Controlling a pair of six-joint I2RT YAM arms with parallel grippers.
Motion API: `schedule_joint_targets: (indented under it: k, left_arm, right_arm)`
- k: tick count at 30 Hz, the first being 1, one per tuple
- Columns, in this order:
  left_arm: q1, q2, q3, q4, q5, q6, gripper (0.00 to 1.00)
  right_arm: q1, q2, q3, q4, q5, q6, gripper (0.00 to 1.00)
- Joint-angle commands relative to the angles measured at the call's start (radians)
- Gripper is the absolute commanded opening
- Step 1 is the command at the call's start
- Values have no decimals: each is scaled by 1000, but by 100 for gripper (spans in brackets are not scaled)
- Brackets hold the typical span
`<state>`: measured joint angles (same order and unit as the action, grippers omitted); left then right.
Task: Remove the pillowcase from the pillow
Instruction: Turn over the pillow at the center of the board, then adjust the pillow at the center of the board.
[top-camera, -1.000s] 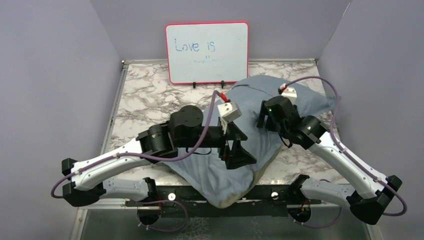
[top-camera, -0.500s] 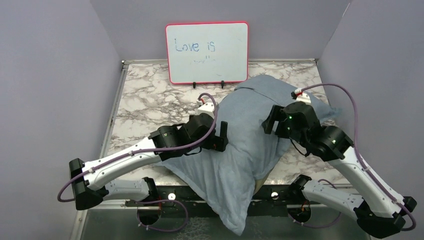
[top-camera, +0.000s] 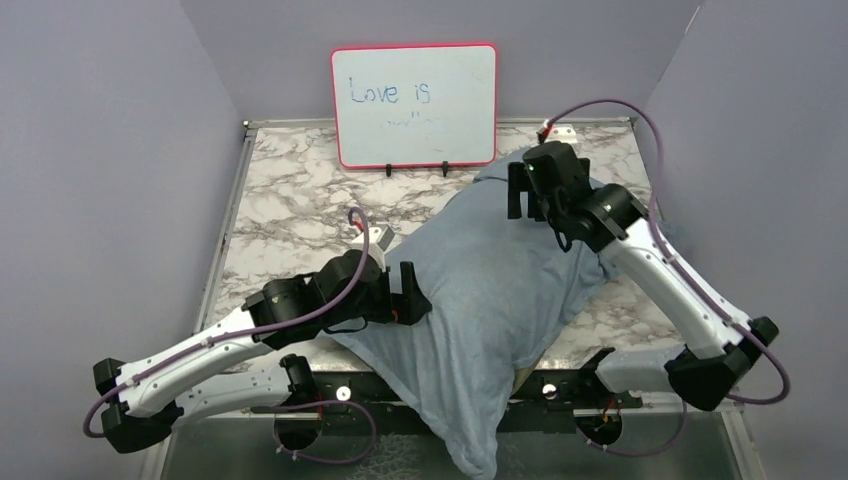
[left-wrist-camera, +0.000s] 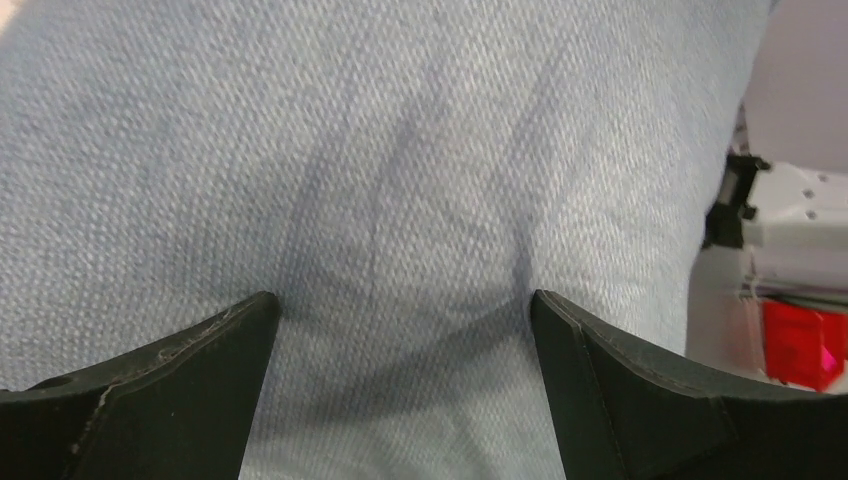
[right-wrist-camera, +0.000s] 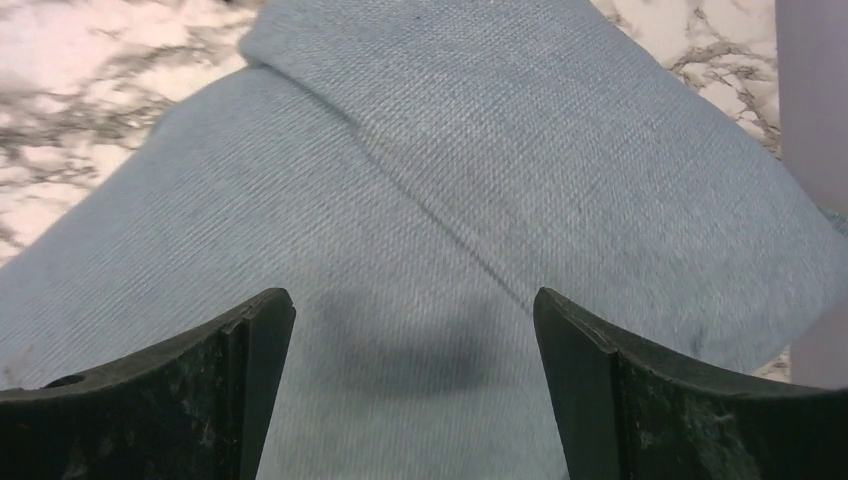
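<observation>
1. The pillowcase lies plump and slantwise, from right of centre down over the table's bottom edge.
2. The left gripper, at its left side, gapes wide and holds nothing.
3. The right gripper, at its upper end, is spread wide and empty.

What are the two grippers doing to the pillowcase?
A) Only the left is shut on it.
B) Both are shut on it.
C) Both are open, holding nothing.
C: the left gripper and right gripper both show fingers spread wide, with the pillowcase cloth lying unpinched between them.
</observation>
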<state>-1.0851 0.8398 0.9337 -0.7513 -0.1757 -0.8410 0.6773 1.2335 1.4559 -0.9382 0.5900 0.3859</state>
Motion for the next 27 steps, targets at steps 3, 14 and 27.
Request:
schedule_joint_targets:
  k: [3, 14, 27]
  left_arm:
    - [2, -155, -80, -25, 212, -95, 99]
    - [2, -197, -358, 396, 271, -222, 99]
    - [173, 355, 159, 300, 11, 230, 2]
  right_arm:
    - [-200, 130, 6, 130, -222, -167, 95]
    - [-235, 170, -242, 165, -769, -140, 22]
    - [-234, -151, -506, 210, -810, 32, 1]
